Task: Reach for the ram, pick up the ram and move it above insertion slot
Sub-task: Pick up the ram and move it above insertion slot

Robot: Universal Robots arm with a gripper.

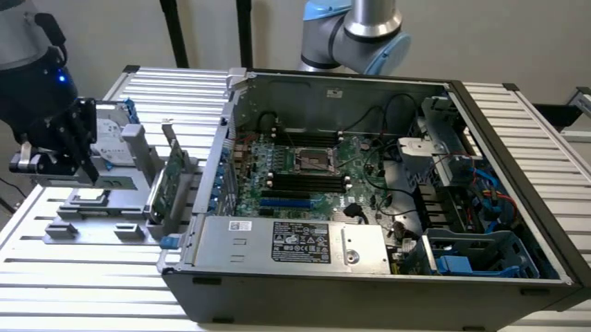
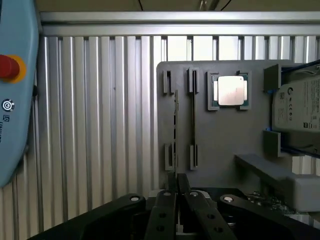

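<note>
Ram [image 2: 176,125] stood edge-on, a thin strip in a gray holder [image 2: 225,140] on ribbed tabletop [image 2: 100,125]; claw [image 2: 176,181] hovered near, jaws shut.

Ribbed brushed-metal surface [image 2: 100,125] gleaming softly, matt grey plastic fixture plate [image 2: 225,135] on it, a square chip's polished metal lid [image 2: 231,90] catching light.

I see a plain pale wall [image 1: 517,41] at twelve o'clock, black upright poles [image 1: 171,31] at eleven, and a ribbed aluminium tabletop [image 1: 83,277] at seven.
</note>
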